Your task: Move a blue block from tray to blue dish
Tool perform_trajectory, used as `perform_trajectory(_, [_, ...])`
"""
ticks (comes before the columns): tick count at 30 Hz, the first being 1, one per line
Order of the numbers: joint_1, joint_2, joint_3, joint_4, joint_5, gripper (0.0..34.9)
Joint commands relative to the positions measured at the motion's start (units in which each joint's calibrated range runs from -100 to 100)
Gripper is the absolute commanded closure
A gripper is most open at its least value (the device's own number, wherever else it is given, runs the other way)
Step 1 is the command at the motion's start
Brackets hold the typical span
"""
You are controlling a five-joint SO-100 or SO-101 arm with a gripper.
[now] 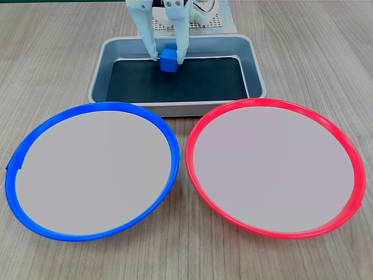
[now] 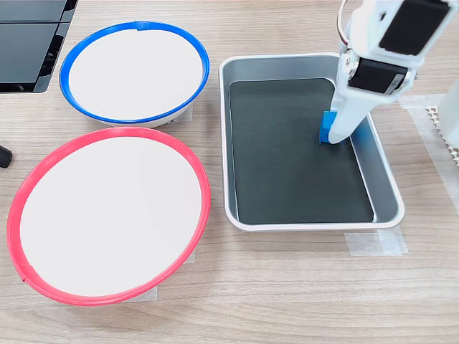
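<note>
White two-fingered gripper (image 1: pixel 168 58) reaches down into the rectangular grey metal tray (image 1: pixel 256 70) with black bottom; its fingers stand on either side of the small bright blue cube (image 1: pixel 169 60), closed to about the cube's width, though contact cannot be confirmed. Cube sits on the tray floor near the far wall in the first exterior view. Round blue-rimmed dish (image 1: pixel 93 169) and round red-rimmed dish (image 1: pixel 274 168) lie side by side on the wooden table (image 1: pixel 326 52), both bare.

Block (image 1: pixel 169 60) in tray (image 1: pixel 114 53) behind dishes (image 1: pixel 93 169)
</note>
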Motion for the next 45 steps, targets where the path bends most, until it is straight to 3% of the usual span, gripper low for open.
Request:
perform_trajectory(1, [-1.15,-0.06,-0.92,-1.00,-0.78,34.6])
perform_trajectory(9, [-7.74,4.97,-26.95,4.45,-10.45,34.6])
perform_trajectory(16, [-8.02,27.49,-54.35,-5.87,-19.39,34.6])
perform_trajectory(23, [-2.57,41.48,-55.90,-20.56,-16.75,34.2])
perform_trajectory(25, [-1.25,43.01,-54.44,-23.20,-15.68,31.1])
perform_trajectory(27, [0.16,44.04,-53.26,-25.52,-14.90,25.0])
perform_trajectory(30, [1.29,43.95,-52.53,-27.33,-14.90,11.4])
perform_trajectory(33, [1.39,42.59,-51.35,-28.65,-15.92,6.1])
perform_trajectory(35, [1.20,40.11,-49.16,-30.72,-18.02,9.2])
perform_trajectory(36, [0.73,36.10,-45.07,-34.93,-22.66,21.4])
perform_trajectory(37, [0.45,34.82,-43.70,-36.08,-24.22,24.5])
perform_trajectory(38, [-0.02,31.84,-40.61,-38.56,-27.50,31.4])
perform_trajectory(39, [-0.68,27.66,-36.51,-40.29,-31.11,34.6])
perform_trajectory(45, [-6.33,-2.28,-8.20,-42.35,-45.91,34.8])
